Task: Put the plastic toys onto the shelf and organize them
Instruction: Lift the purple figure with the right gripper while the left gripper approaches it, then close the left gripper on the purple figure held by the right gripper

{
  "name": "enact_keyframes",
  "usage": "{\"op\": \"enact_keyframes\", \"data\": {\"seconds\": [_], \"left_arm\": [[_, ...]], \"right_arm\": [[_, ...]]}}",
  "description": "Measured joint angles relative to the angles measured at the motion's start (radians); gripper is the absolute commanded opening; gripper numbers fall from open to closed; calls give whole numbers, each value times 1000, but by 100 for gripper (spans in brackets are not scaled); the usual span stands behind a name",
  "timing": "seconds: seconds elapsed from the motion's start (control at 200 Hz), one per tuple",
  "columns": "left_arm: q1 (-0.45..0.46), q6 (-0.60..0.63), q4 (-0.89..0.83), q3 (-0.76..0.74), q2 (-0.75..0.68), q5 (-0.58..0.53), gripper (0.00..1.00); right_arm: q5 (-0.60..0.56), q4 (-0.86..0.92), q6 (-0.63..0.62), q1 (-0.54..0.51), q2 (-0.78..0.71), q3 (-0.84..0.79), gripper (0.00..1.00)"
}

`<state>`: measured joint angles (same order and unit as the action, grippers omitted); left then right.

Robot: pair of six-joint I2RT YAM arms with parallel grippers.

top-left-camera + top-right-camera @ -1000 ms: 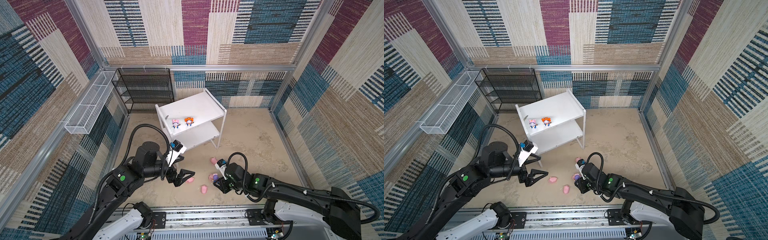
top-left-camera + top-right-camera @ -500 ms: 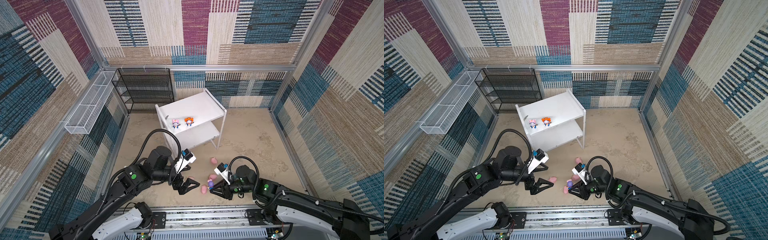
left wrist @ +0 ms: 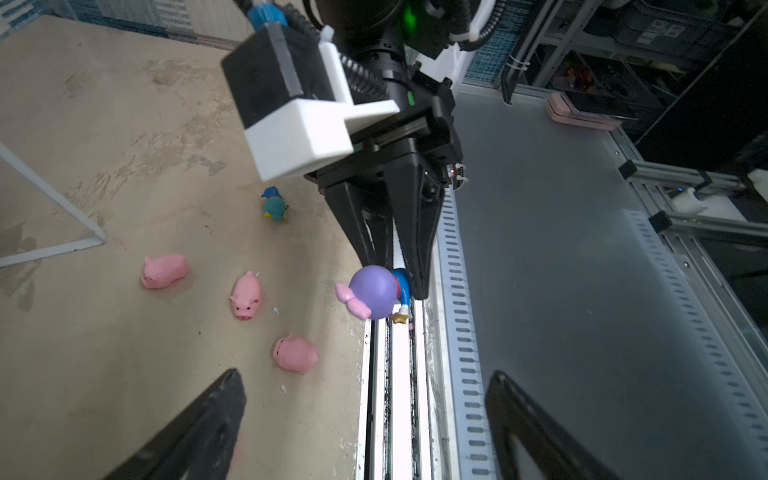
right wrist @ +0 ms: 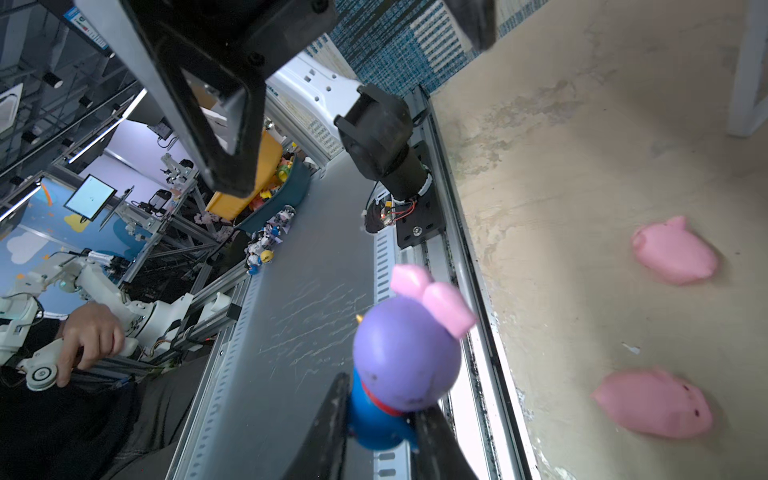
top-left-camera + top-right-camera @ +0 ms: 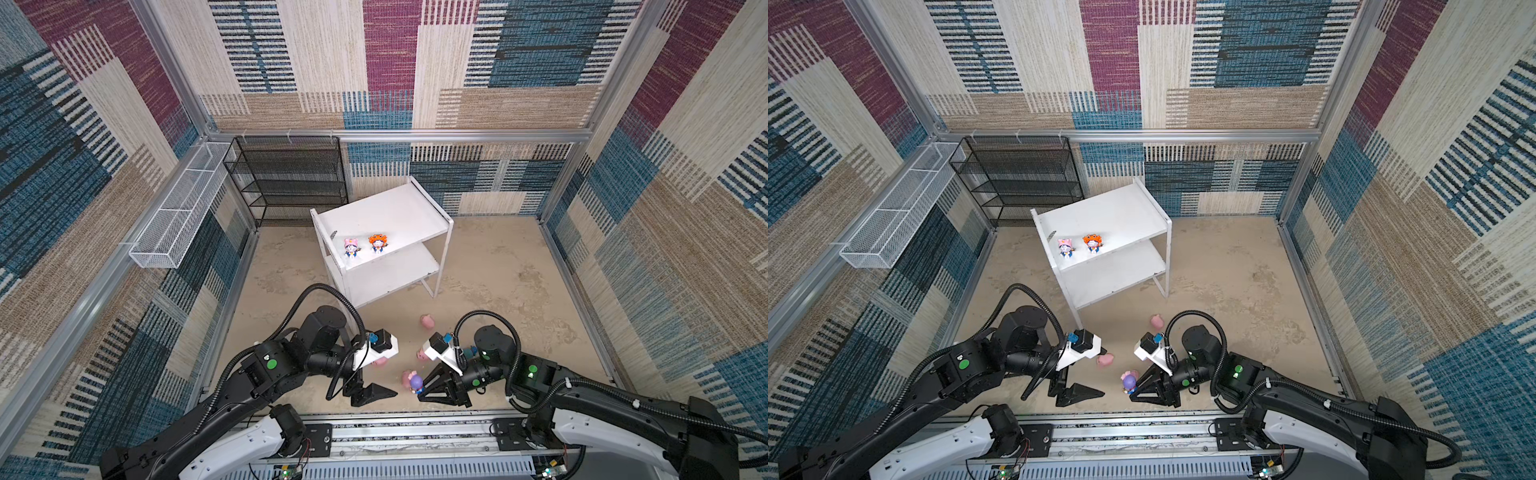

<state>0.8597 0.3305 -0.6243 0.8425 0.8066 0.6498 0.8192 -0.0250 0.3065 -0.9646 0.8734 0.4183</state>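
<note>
I hold the purple-hooded figurine (image 4: 405, 357) by its blue body in my right gripper (image 4: 382, 419). My left gripper (image 3: 365, 376) stands spread wide, facing it without touching; a pink pig (image 3: 296, 353) lies near it.

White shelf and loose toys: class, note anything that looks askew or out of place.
The white shelf stands skewed, not square with the black rack. The teal-hooded figurine seems to lie toppled on the floor.

Top views high overhead, wrist views close, opposed, sharing purple figurine (image 3: 372, 293)
</note>
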Motion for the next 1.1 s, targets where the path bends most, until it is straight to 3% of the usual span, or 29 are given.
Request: {"op": "enact_keyframes", "data": {"seconds": [0.195, 0.321, 0.701, 1.097], "left_arm": [[8, 91, 12, 24, 82, 123, 91], [23, 119, 19, 46, 142, 174, 85], [84, 215, 25, 91, 251, 161, 68], [97, 229, 26, 109, 306, 134, 52]], "right_arm": [[34, -11, -39, 0, 22, 1, 21], [38, -23, -49, -3, 17, 4, 20], [64, -43, -53, -8, -10, 5, 20], [71, -47, -53, -13, -31, 5, 19]]}}
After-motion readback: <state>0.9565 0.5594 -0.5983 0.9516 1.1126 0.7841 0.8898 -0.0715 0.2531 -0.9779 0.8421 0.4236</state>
